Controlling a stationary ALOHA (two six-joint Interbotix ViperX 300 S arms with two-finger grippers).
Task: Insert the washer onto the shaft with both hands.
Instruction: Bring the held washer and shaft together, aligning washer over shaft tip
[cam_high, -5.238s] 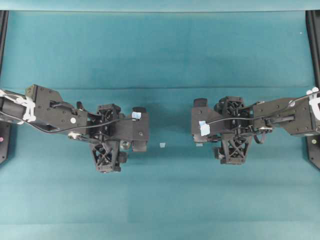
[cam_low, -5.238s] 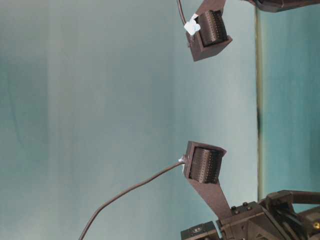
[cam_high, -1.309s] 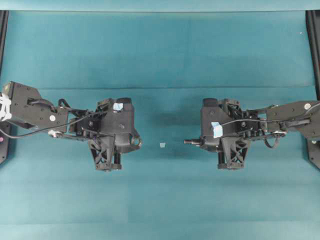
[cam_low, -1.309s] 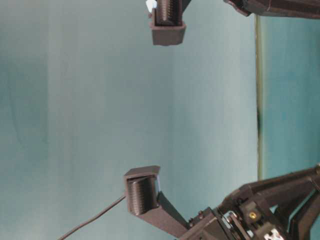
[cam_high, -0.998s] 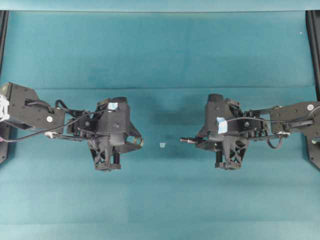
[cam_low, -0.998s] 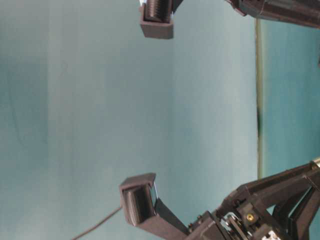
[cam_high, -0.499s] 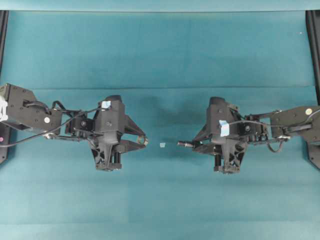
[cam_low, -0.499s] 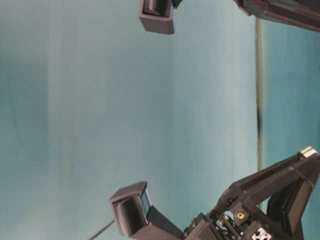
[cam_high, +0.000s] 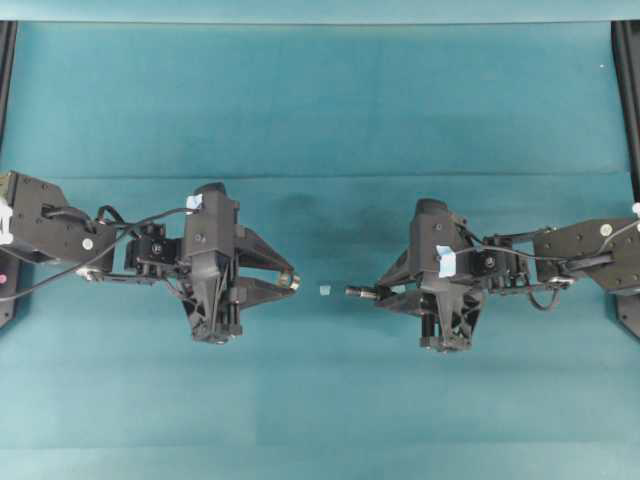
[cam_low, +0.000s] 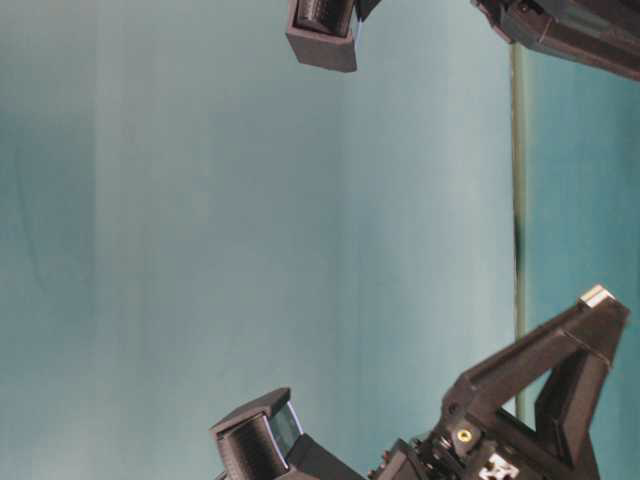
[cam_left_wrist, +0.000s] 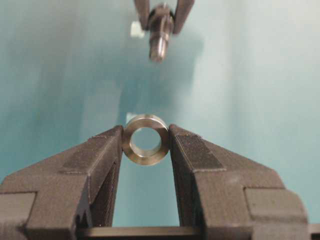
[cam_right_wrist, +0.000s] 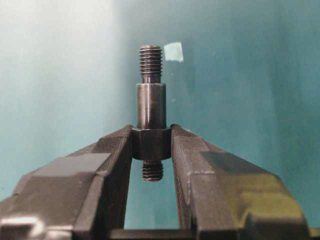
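My left gripper (cam_high: 290, 282) is shut on the washer (cam_high: 293, 282), a silvery ring pinched by its rim between the fingertips. In the left wrist view the washer (cam_left_wrist: 145, 156) faces forward with its hole open, held in the left gripper (cam_left_wrist: 146, 136). My right gripper (cam_high: 380, 292) is shut on the shaft (cam_high: 357, 292), which sticks out leftward at the washer. The right wrist view shows the dark shaft (cam_right_wrist: 151, 102) held by its thick collar in the right gripper (cam_right_wrist: 151, 137), threaded end forward. A gap separates the two parts. From the left wrist the shaft (cam_left_wrist: 159, 35) lies ahead, slightly right of the hole.
A small pale blue tape square (cam_high: 324, 290) lies on the teal cloth between the two gripper tips, also seen as the tape square (cam_right_wrist: 173, 51) beyond the shaft. Black frame rails (cam_high: 628, 90) run along the table's left and right edges.
Both grippers have rolled so their fingers point at each other. The shaft tip has moved left and the washer right, narrowing the gap. Both grips are unchanged.
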